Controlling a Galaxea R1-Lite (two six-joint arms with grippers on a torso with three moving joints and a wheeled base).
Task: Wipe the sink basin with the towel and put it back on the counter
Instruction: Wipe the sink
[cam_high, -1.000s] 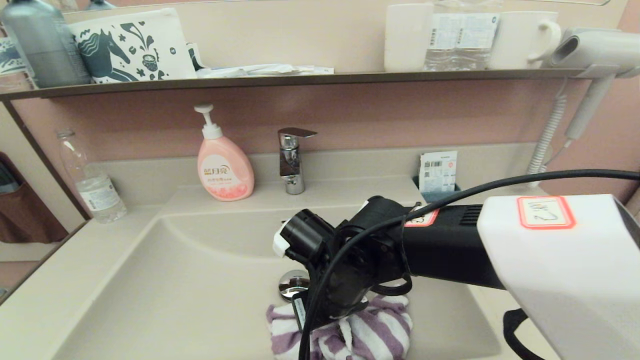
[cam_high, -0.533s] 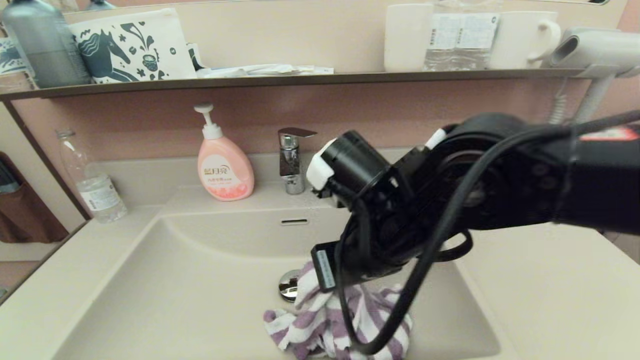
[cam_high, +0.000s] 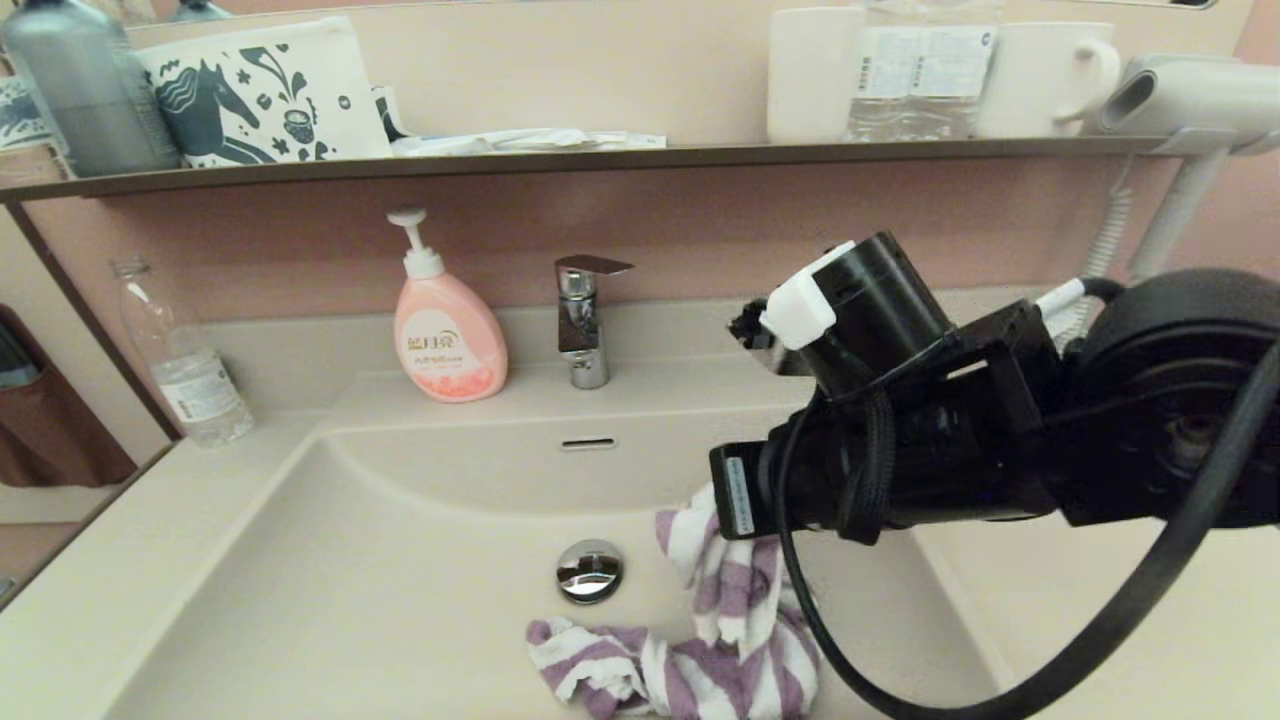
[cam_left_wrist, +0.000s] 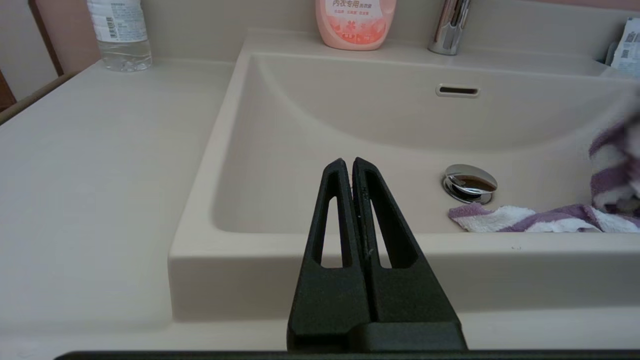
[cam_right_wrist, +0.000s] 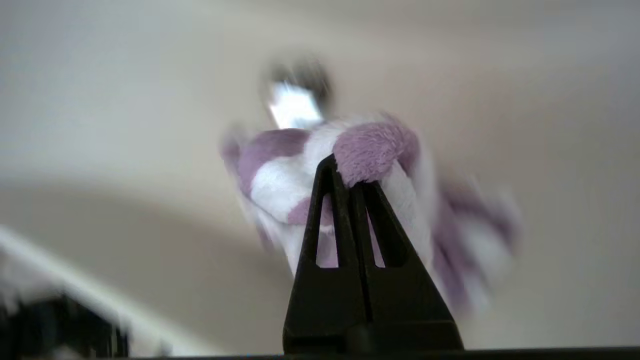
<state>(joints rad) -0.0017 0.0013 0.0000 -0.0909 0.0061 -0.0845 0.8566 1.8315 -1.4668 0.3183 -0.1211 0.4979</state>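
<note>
Cream-beige counter (cam_high: 110, 560), moulded in one piece with the sink basin (cam_high: 400, 560); on its back ledge stand a pink pump soap bottle (cam_high: 447, 338) and, just beside it, a chrome faucet (cam_high: 585, 318), with a clear water bottle (cam_high: 185, 370) at the far left corner. Basin floor carries a purple-and-white striped towel (cam_high: 690, 660), its lower folds lying near the round chrome drain plug (cam_high: 589, 571). Dark brown shelf (cam_high: 600, 158) above bears a grey metal bottle (cam_high: 85, 85), a horse-print pouch (cam_high: 265, 90), a white cup (cam_high: 815, 70), a clear plastic bottle (cam_high: 925, 75) and a white mug (cam_high: 1045, 75).

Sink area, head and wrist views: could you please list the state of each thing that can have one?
towel: partly lifted, its lower end lying in the basin
right gripper: shut on the towel, above the basin
left gripper: shut, empty, in front of the sink
sink basin: drain plug uncovered
tap: no water running
</note>
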